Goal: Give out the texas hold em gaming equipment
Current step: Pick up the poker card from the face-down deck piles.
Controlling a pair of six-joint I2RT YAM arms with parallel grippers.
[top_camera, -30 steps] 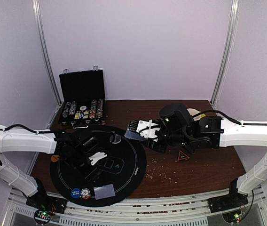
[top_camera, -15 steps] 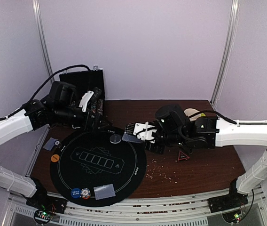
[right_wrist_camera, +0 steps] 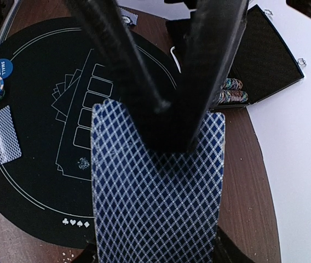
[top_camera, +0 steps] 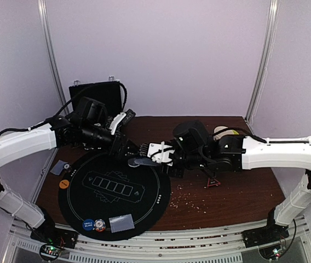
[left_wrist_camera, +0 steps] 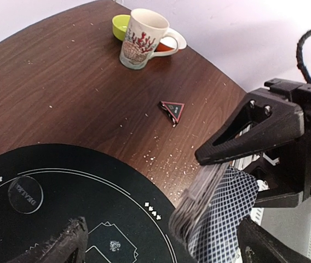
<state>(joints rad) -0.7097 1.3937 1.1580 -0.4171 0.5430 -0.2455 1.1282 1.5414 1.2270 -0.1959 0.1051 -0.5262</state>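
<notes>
My right gripper [right_wrist_camera: 165, 147] is shut on the deck of blue-checked playing cards [right_wrist_camera: 155, 192], holding it flat over the far rim of the round black mat [top_camera: 161, 192]. In the top view the deck [top_camera: 143, 162] juts left from that gripper [top_camera: 151, 155]. My left gripper [top_camera: 125, 148] is open right beside it. In the left wrist view the deck [left_wrist_camera: 216, 211] lies between its spread fingers [left_wrist_camera: 62, 246], closer to the right one, untouched. A clear disc [left_wrist_camera: 25, 194] lies on the mat. An orange disc [top_camera: 63, 184], a blue disc [top_camera: 88, 224], a red-white disc [top_camera: 99, 224] and single cards [top_camera: 121, 222] [top_camera: 62, 166] lie around the mat.
The black hinged case [top_camera: 95, 98] with chip rows stands open at the back left. A white patterned mug [left_wrist_camera: 142, 38] and a small red triangle [left_wrist_camera: 172, 109] sit on the brown table [top_camera: 237, 197] to the right, with white crumbs scattered near the mat.
My left arm lifted off the mat to the case, then swung in beside the deck, jaws opening wide. A card now lies left of the mat. The right gripper carried the deck leftwards.
</notes>
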